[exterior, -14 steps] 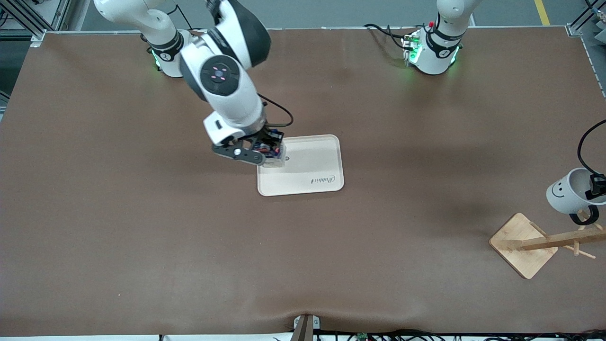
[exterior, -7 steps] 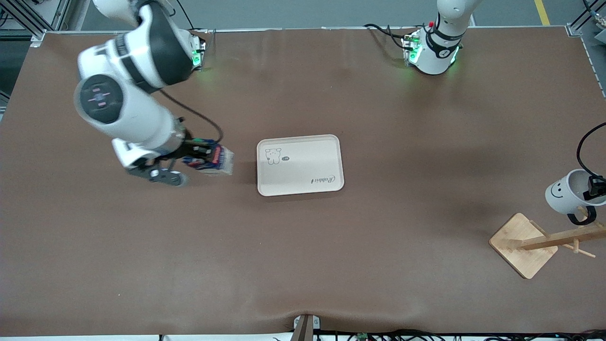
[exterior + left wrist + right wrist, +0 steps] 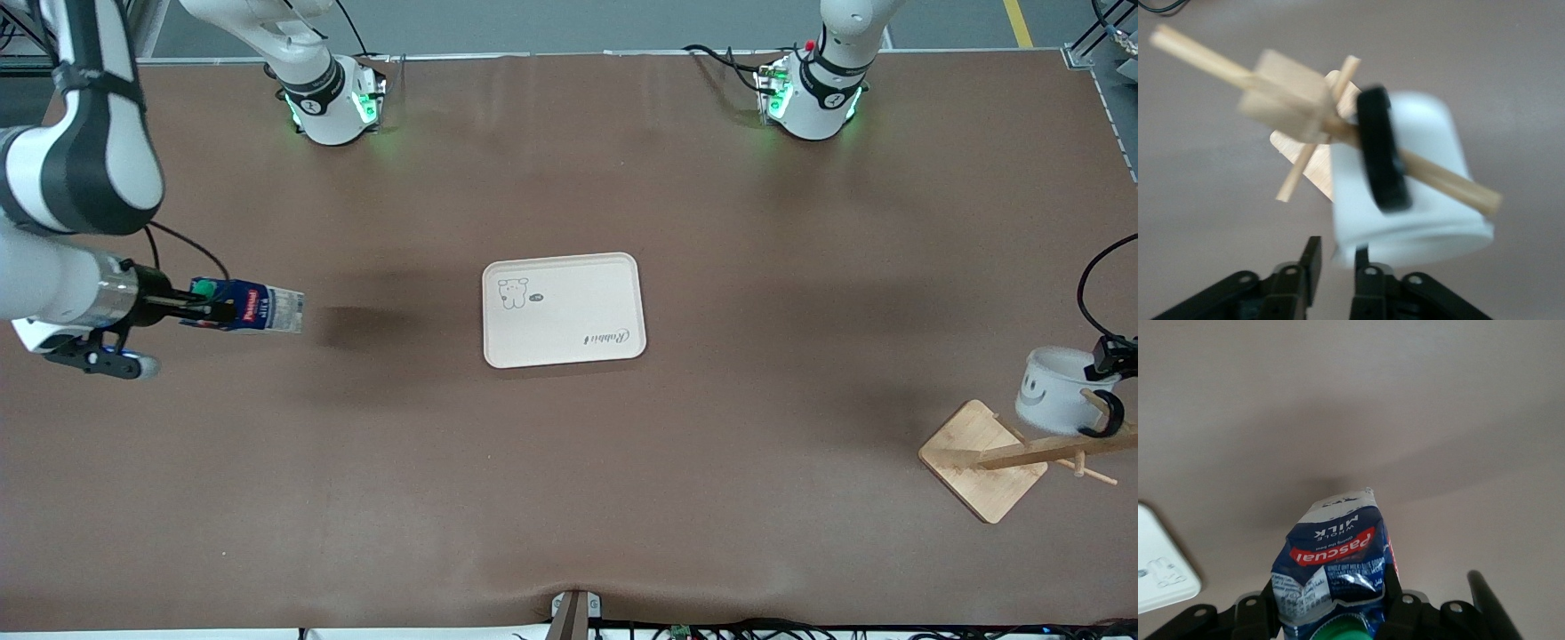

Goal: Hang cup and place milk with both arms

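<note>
The right gripper [image 3: 191, 309] is up in the air over the table [image 3: 569, 462] at the right arm's end, squeezed tight on the milk [image 3: 249, 307] (lying sideways). The left gripper [image 3: 1336, 261] is letting go of the cup's [image 3: 1053, 403] rim. The cup's black handle [image 3: 1381, 150] is looped over a peg of the wooden rack [image 3: 1013, 453]. The white tray [image 3: 563, 308] sits mid-table.

milk [image 3: 244, 307]: blue, green cap, red-white label | cup [image 3: 1052, 402]: white, black handle, smiley | tray [image 3: 569, 342]: cream
</note>
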